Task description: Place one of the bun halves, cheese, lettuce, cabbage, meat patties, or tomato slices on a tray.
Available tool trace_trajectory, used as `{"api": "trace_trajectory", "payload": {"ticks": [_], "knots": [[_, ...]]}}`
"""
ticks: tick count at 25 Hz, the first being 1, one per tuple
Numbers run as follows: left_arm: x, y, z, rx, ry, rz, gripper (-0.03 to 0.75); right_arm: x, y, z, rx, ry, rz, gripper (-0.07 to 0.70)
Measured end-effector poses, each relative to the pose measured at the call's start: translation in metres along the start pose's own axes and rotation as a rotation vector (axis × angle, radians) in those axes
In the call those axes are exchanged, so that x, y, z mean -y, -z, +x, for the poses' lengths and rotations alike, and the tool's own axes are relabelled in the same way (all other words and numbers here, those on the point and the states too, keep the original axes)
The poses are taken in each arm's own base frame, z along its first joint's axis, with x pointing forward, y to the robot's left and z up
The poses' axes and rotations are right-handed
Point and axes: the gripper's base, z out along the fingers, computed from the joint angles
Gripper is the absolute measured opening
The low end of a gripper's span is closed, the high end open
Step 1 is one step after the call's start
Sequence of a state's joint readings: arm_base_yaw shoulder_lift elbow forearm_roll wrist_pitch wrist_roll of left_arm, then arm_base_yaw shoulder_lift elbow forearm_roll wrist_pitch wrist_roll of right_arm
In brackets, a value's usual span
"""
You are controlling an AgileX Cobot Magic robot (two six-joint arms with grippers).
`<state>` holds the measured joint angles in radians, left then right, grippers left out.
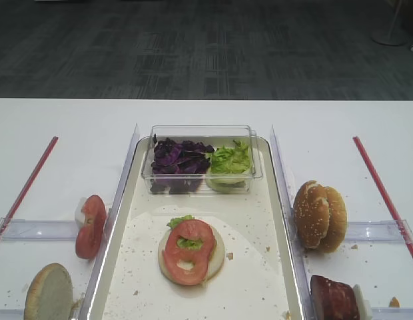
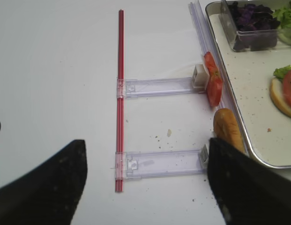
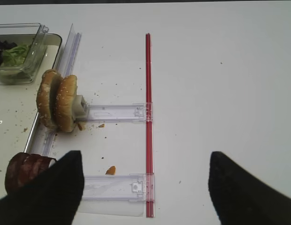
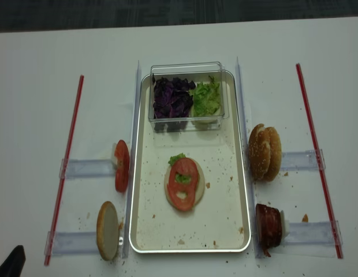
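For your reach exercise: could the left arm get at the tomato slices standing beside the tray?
Probably yes. The left gripper hangs open over bare table, and nothing lies between it and the tomato slices outside the tray.

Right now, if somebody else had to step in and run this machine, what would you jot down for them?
Left gripper: open, empty, above the table left of the tray.
Right gripper: open, empty, above the table right of the tray.
On the tray: a bun half with lettice beneath tomato slices; a clear tub of purple cabbage and lettuce.
Left holders: tomato slices, bun half.
Right holders: sesame buns, meat patties.
Left to do: patty and top bun, probably.
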<state>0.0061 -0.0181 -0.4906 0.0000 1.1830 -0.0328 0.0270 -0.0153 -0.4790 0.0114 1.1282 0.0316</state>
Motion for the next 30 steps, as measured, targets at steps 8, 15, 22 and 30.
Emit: {"api": "trace_trajectory", "payload": {"ticks": [8,15,22,30], "knots": [[0.0000,0.0000,0.0000,0.000,0.002,-0.003,0.493,0.0000,0.0000,0.0000,0.000,0.000,0.000,0.571],[0.0000,0.0000,0.0000,0.000,0.002,-0.003,0.493,0.0000,0.0000,0.0000,0.000,0.000,0.000,0.571],[0.0000,0.0000,0.0000,0.000,0.002,-0.003,0.493,0.0000,0.0000,0.0000,0.000,0.000,0.000,0.571],[0.0000,0.0000,0.0000,0.000,0.002,-0.003,0.493,0.0000,0.0000,0.0000,0.000,0.000,0.000,0.571]]}}
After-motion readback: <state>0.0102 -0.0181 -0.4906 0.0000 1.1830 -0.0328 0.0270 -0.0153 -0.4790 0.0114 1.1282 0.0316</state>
